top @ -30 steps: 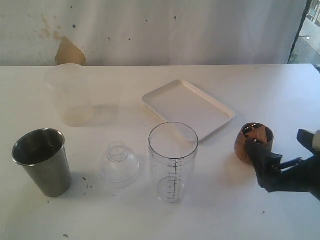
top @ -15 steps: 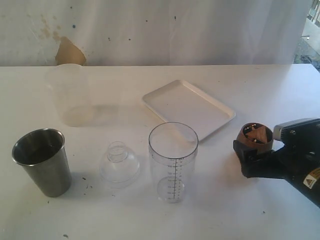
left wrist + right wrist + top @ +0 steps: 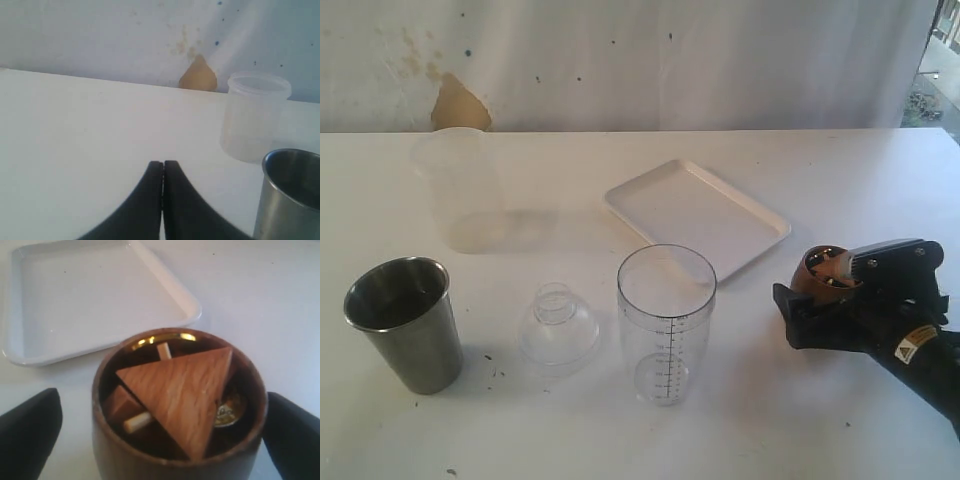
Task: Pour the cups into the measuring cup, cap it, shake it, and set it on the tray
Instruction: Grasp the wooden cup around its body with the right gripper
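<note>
The brown wooden cup (image 3: 820,268) stands upright at the right of the table, holding a triangular wooden block (image 3: 185,390) and small bits. My right gripper (image 3: 815,297) is open, one finger (image 3: 30,432) on each side of the cup (image 3: 175,460), with a gap showing on one side. The clear measuring cup (image 3: 666,325) stands at the centre front, uncapped. The steel tumbler (image 3: 405,325) is at the front left and the frosted plastic cup (image 3: 460,190) behind it. The white tray (image 3: 697,216) lies behind the measuring cup. My left gripper (image 3: 163,167) is shut and empty, near the tumbler (image 3: 292,195).
A clear dome-shaped lid (image 3: 558,325) lies on the table between the steel tumbler and the measuring cup. A white wall with a brown patch (image 3: 460,105) runs behind the table. The frosted cup (image 3: 255,117) stands just beyond the tumbler in the left wrist view.
My right gripper has come in from the right edge and moved left, so its open fingers now stand on either side of the wooden cup. Nothing else has moved.
</note>
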`<action>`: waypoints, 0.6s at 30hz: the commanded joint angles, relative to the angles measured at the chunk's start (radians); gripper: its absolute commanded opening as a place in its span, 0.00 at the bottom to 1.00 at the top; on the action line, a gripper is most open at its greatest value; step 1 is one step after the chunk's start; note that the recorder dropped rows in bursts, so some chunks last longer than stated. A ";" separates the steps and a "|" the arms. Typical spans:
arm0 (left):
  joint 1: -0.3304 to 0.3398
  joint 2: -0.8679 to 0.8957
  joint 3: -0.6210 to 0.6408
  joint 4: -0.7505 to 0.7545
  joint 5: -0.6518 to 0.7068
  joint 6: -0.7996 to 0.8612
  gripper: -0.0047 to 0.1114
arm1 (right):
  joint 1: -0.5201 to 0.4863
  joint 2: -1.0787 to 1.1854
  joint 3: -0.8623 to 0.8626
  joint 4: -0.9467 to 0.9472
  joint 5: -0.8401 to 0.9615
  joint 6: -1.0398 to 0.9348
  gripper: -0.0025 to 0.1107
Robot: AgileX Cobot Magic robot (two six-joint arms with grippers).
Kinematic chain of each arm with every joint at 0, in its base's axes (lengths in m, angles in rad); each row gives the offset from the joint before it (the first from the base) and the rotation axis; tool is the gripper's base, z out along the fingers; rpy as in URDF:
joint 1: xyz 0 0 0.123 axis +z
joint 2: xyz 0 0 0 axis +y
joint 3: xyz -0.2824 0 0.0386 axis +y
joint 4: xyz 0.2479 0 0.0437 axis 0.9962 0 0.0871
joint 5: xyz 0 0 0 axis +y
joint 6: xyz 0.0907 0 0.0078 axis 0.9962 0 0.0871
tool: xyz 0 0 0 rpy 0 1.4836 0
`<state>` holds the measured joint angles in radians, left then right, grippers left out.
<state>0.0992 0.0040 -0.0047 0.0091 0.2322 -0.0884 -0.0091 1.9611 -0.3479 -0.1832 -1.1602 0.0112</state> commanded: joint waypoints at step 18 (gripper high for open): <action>-0.006 -0.004 0.005 -0.001 0.002 0.000 0.05 | -0.002 0.086 -0.051 -0.009 -0.061 -0.011 0.93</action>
<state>0.0992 0.0040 -0.0047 0.0091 0.2322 -0.0884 -0.0091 2.0446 -0.3954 -0.1812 -1.2033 0.0111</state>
